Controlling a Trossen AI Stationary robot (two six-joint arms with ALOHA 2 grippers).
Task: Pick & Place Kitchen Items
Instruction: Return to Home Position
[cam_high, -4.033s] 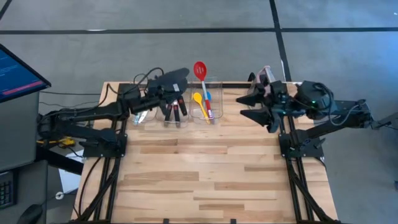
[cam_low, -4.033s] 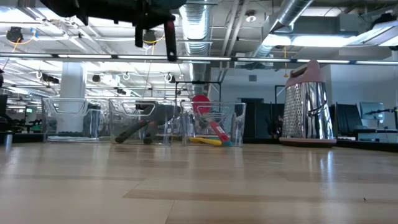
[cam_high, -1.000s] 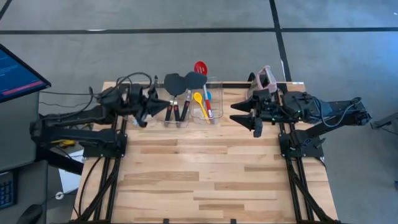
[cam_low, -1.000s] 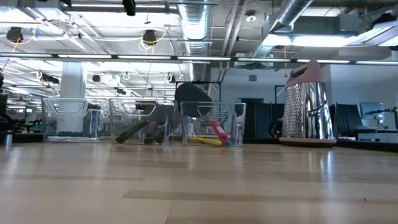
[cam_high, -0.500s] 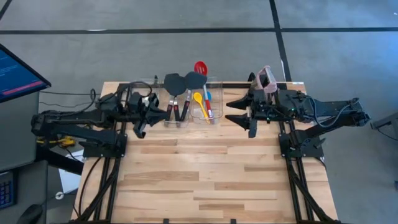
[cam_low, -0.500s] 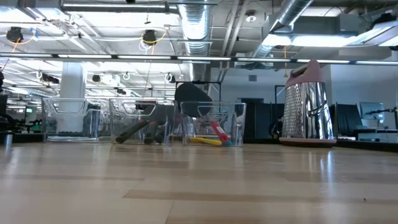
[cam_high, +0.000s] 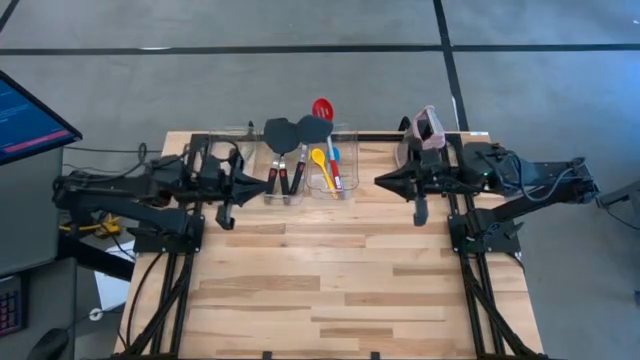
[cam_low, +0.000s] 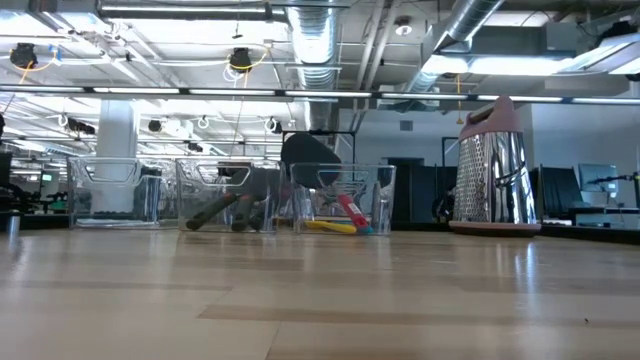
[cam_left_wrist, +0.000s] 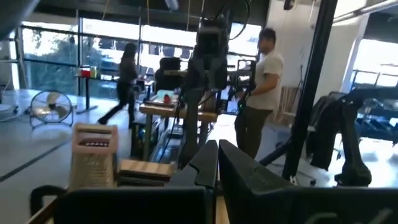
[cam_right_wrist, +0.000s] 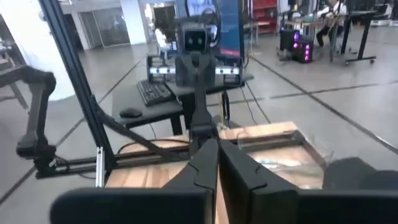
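The spatulas (cam_high: 283, 133) and spoons (cam_high: 318, 157) lie in the clear bins (cam_low: 105, 160) at the upper middle of the frame. Left jaws and right jaws hang either side, clenched on nothing. I think sorting is done; next I tuck both arms home, clear of the bins.

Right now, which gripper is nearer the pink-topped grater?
Right. The right gripper sits just in front of the grater, on its side toward the bins. The left gripper is in front of the bins, by the left one. Both jaws shut.
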